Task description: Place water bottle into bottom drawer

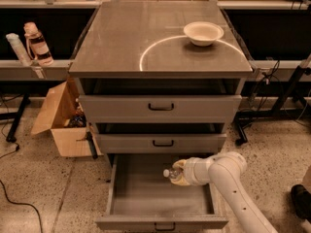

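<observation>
Water bottle (170, 173) is clamped in gripper (178, 174) over bottom drawer (146, 191); bounce-out is risked if released high.

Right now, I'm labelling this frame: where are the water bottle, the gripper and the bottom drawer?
water bottle (168, 173): camera view, capped end.
gripper (177, 174): camera view, between fingertips, above the drawer floor.
bottom drawer (141, 193): camera view, bare grey floor.
</observation>
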